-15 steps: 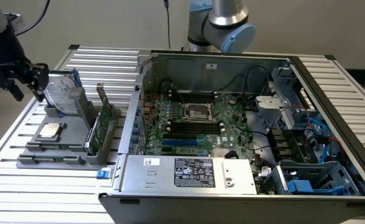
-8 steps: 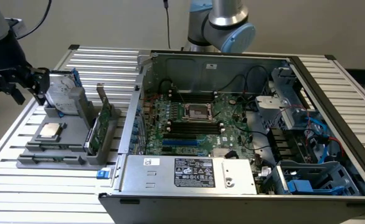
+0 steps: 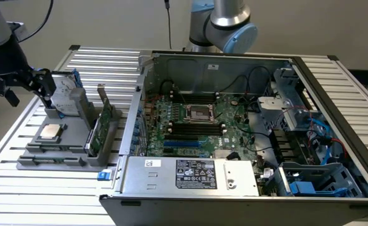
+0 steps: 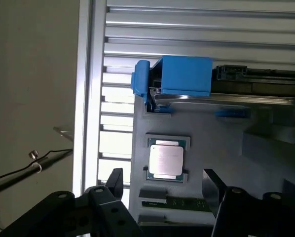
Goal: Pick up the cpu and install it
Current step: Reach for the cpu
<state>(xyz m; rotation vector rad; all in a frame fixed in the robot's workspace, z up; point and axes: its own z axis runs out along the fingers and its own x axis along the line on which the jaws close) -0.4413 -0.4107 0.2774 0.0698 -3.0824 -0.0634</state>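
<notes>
The claw hangs above the end of a grey holder that sits on the slatted metal table, toward the exterior view's left. In the wrist view its two black fingers stand spread wide apart with nothing between them, so the claw grips nothing and touches nothing.

The chip lies flat in a shallow square seat on the holder, metal top facing up (a thin green rim shows around the silvery plate). From the wrist camera the chip appears below the claw, lined up roughly between the two fingers, and well clear of them.

Just beside the chip on the same holder a hard drive stands on edge with a blue bracket at its end. A long green circuit card stands upright in a slot along the side of the holder nearest the computer.

The open computer case lies on its side to the exterior view's right of the holder, its main board facing up. Near the middle of that board sits the square socket with its metal frame, and black memory slots run on either side of it. The chip is well apart from the socket, still in its seat on the holder.
</notes>
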